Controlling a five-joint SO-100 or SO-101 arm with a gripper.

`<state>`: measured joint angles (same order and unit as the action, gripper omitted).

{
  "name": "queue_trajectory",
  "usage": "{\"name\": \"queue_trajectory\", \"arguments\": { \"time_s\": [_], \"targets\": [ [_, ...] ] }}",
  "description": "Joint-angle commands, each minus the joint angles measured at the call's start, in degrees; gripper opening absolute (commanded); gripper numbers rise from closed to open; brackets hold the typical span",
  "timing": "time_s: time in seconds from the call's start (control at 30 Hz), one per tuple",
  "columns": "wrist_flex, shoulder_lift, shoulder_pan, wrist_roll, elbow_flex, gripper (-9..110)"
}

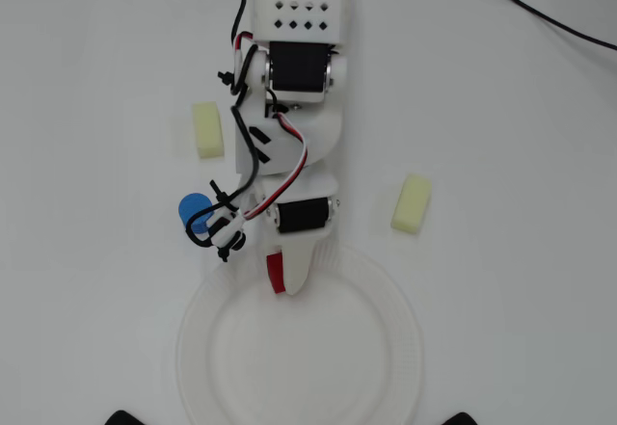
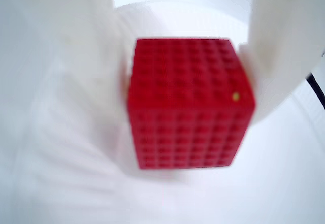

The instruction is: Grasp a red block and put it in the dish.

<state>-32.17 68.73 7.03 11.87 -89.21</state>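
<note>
In the overhead view my gripper [image 1: 287, 276] points down the picture over the upper rim of the dish [image 1: 405, 348], a large round white plate with a ribbed rim. It is shut on the red block [image 1: 276, 273], of which only a thin red strip shows beside the white finger. In the wrist view the red block [image 2: 190, 102] fills the middle, a studded cube squeezed between the left finger [image 2: 76, 56] and the right finger [image 2: 284, 46]. The dish's ribbed white surface [image 2: 61, 178] lies blurred right beneath it.
Two pale yellow oblong blocks lie on the white table, one left of the arm [image 1: 207, 129] and one to the right [image 1: 412, 203]. A blue cylinder [image 1: 193, 210] stands close to the arm's left side. A black cable [image 1: 540, 11] crosses the top right.
</note>
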Motion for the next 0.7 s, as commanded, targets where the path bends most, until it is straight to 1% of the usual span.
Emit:
{"name": "queue_trajectory", "arguments": {
  "time_s": [0.0, 0.3, 0.43, 0.67],
  "targets": [
    [-1.4, 2.8, 0.6, -0.2, 5.3, 20],
    [-9.9, 10.9, 0.7, -2.5, 5.4, 41],
    [-15.3, 15.6, 1.5, -2.1, 6.1, 45],
    [-26.0, 20.7, 1.6, -4.0, 11.5, 46]
  ]
}}
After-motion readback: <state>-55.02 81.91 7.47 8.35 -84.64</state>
